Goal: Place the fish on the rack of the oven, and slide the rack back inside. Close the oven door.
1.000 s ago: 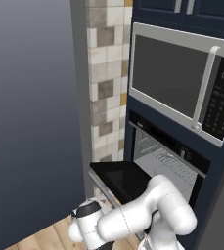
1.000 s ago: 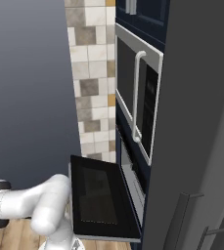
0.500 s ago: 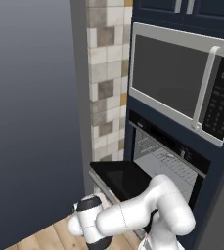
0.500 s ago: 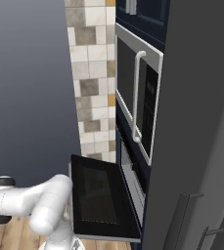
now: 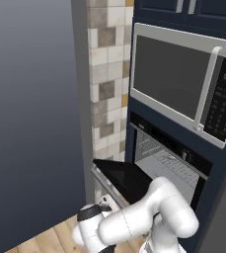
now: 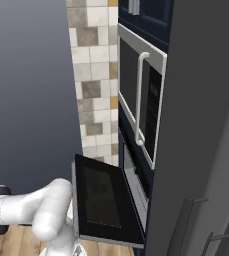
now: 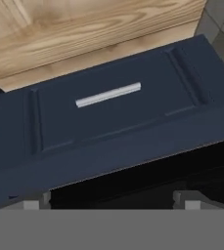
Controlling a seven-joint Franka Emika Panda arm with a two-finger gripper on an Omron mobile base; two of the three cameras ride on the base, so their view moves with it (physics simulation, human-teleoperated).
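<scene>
Fingertips (image 7: 33, 204) of my pincer (image 7: 111, 205) stand wide apart, empty, over a navy drawer front (image 7: 108, 117); oven door (image 6: 103, 202) hangs open; rack (image 5: 171, 165) half-hidden inside; fish indiscernible.

Blurred clock digits on the microwave (image 5: 183, 84) panel, unreadable.

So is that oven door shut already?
No, the oven door hangs folded down and open, with the rack visible inside the cavity.

Your arm (image 5: 154, 212) is smooth, glossy white — fat rounded tubes with a black band at the wrist joint (image 5: 89, 212).
</scene>
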